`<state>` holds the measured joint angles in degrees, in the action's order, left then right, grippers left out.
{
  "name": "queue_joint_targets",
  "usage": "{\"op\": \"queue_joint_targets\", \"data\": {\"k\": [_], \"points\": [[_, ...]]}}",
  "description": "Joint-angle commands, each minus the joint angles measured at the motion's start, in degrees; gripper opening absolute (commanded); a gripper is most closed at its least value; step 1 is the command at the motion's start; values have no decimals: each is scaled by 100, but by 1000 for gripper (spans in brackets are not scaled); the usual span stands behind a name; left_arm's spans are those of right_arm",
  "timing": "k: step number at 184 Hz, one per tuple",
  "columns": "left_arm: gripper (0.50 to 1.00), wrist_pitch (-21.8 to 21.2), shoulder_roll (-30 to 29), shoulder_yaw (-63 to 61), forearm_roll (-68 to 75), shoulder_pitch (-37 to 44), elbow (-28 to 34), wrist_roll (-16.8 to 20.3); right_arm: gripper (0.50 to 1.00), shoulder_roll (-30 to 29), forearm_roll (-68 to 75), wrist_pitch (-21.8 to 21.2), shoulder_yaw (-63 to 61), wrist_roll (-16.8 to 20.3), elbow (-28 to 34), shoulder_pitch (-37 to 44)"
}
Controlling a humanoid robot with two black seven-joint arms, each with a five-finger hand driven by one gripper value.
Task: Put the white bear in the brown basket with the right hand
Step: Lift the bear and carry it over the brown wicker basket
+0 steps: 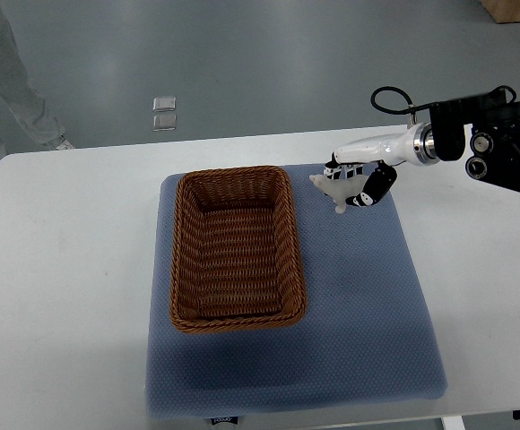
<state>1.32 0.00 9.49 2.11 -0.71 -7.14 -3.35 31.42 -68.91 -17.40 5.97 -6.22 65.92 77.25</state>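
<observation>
right robot hand [360,184] comes in past the far right corner of the brown basket [236,251], fingers wrapped around the white bear [334,189]. the bear seems to be lifted just clear of the blue mat [368,305], just beside the basket's far right corner and outside its rim; a soft shadow lies on the mat nearer the camera. one small leg hangs below the fingers. basket interior shows nothing in it. left arm not seen.

the step in hand looks like the carry toward the basket. to do it well: keep the grip firm but not crushing, since the toy looks small and partly hidden by the fingers; lift enough to clear the woven rim, travel left until the bear is over the middle of the basket floor, then lower before letting go, so it does not bounce out or catch the wall.

writing: a small dark tag [222,418] at the mat's near edge, well below the basket, too small to read. the white worktop [63,269] carries no legible marks.
</observation>
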Motion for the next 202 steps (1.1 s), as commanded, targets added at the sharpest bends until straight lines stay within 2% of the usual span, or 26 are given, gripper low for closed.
{"op": "queue_joint_targets", "data": {"k": [1,56,122,154,202], "points": [[1000,0,0,0,0,0,2,1,500,-145,18,-9,1,-2,0,325],[1000,0,0,0,0,0,2,1,500,-1059,36,-1,1,-2,-114,528],[1000,0,0,0,0,0,2,1,500,-2535,-26,8,-114,7,-1089,124],[1000,0,0,0,0,0,2,1,500,-2817,-52,8,-122,7,-1397,-140],[1000,0,0,0,0,0,2,1,504,-2940,-70,307,-105,16,-1837,-501]]}}
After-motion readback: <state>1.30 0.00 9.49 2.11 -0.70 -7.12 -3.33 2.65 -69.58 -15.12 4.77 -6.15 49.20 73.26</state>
